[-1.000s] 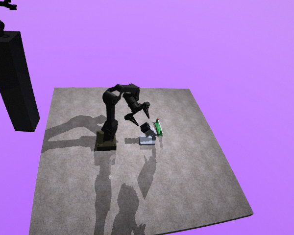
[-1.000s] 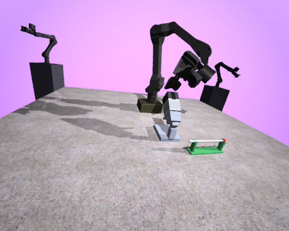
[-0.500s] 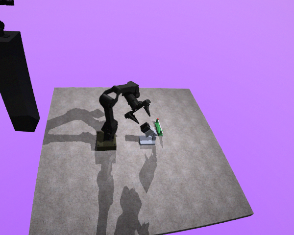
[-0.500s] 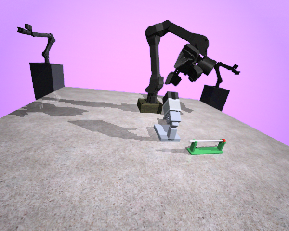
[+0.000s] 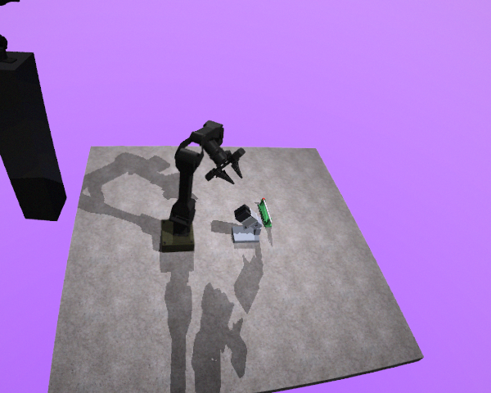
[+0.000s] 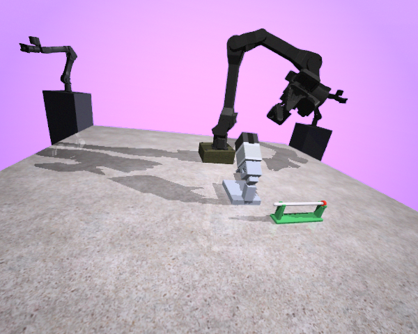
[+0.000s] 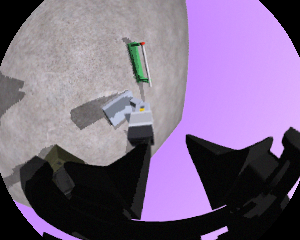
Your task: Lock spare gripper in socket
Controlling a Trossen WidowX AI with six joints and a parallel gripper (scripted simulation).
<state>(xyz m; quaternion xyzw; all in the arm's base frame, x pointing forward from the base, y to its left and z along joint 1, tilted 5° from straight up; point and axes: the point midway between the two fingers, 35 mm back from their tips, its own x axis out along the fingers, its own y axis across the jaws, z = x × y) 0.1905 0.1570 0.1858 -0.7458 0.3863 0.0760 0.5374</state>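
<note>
My gripper point(image 5: 237, 180) point(image 7: 168, 140) is open and empty, partly spread, high above the table and clear of everything. A pale grey base point(image 5: 245, 235) point(image 6: 234, 190) point(image 7: 117, 110) with a short post carries a tilted block point(image 5: 249, 219) point(image 6: 249, 152) point(image 7: 141, 119), white and grey with a black end; this looks like the mount with the spare gripper on it. The wrist view shows a small yellow patch at the joint. A white pin point(image 6: 297, 204) point(image 7: 146, 66) with a red head lies along the green rack point(image 5: 264, 214) point(image 6: 299, 218) point(image 7: 135, 62) beside it. The joint is too small to read.
My arm stands on an olive base block point(image 5: 177, 241) point(image 6: 216, 154). The stone-patterned table point(image 5: 322, 270) point(image 6: 129, 259) bears the arm's shadows. Dark pedestals point(image 5: 21, 127) point(image 6: 67, 115) with other arms stand beyond the table's edge.
</note>
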